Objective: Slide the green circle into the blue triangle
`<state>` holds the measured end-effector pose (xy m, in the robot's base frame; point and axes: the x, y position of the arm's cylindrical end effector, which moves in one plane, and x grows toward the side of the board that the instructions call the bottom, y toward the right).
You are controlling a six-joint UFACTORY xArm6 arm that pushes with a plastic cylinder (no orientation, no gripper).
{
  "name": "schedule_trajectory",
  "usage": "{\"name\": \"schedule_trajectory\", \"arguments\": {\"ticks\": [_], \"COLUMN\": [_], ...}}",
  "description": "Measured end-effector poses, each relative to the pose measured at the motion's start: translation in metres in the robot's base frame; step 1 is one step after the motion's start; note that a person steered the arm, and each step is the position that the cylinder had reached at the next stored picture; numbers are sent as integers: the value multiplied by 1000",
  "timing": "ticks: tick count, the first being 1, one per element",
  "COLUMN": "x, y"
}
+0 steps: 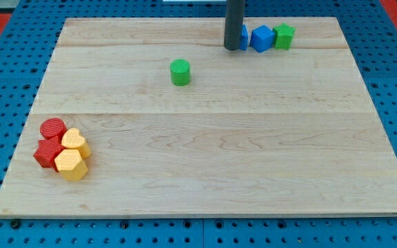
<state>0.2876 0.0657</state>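
Observation:
The green circle [180, 71] is a short cylinder standing alone on the wooden board, left of the view's top middle. My tip [232, 47] is at the view's top, to the right of and above the green circle, apart from it. A blue block [243, 36] sits right behind the rod, mostly hidden, so I cannot make out its shape. To its right are another blue block [261, 38] and a green star-like block [284, 36], in a row near the top edge.
At the view's lower left is a tight cluster: a red circle [52, 128], a red block [47, 153], a yellow heart [74, 142] and a yellow hexagon [70, 165]. The wooden board [205, 165] lies on a blue pegboard.

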Motion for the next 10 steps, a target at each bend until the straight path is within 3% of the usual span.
{"name": "schedule_trajectory", "arguments": {"ticks": [2, 3, 4, 5, 6, 7, 8, 10], "x": [124, 109, 61, 47, 64, 88, 50, 20], "y": [-74, -130, -99, -47, -35, -91, -120, -76]}}
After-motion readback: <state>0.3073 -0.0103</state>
